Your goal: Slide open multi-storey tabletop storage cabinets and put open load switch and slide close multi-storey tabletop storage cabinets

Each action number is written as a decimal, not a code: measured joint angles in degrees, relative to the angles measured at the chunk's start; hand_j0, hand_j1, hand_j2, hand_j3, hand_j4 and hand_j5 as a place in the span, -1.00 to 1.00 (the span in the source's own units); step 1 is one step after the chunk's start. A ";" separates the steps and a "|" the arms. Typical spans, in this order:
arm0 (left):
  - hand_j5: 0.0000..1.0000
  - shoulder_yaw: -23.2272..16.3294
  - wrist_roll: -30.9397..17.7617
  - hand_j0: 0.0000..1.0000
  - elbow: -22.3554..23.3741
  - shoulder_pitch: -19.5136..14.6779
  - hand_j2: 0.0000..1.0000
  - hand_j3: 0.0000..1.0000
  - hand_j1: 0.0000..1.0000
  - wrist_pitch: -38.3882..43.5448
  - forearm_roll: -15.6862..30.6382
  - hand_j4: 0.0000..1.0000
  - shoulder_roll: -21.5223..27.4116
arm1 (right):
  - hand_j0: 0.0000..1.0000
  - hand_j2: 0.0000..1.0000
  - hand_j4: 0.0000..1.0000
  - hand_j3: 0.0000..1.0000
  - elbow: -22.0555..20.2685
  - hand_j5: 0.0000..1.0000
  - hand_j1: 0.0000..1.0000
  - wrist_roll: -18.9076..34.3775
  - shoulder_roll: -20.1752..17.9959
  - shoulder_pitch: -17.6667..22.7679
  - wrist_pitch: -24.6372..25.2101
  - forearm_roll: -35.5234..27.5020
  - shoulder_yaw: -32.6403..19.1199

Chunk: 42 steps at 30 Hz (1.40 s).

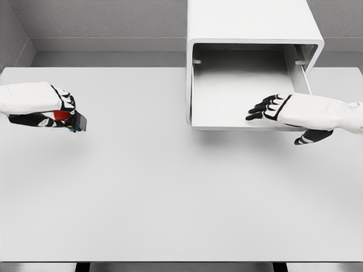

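The white table (170,192) is spreading across the whole view. At its far right the storage cabinet (249,22) is standing with its drawer (238,90) pulled out, so opening looks done; loading and closing are remaining. The right hand (272,107) is resting at the drawer's front edge, fingers extended, holding nothing. At the left, the left hand (54,105) is gripping the load switch (71,120), well apart from the drawer. No writing is showing legibly anywhere.
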 measured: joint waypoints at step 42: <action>-0.37 -9.13 -0.13 -0.37 -2.37 -21.79 -0.37 -0.37 -0.37 -0.09 0.03 -0.37 -30.79 | -0.01 -0.01 -0.01 -0.01 -0.29 -0.01 -0.01 0.02 -7.92 59.59 -6.32 -15.82 -52.51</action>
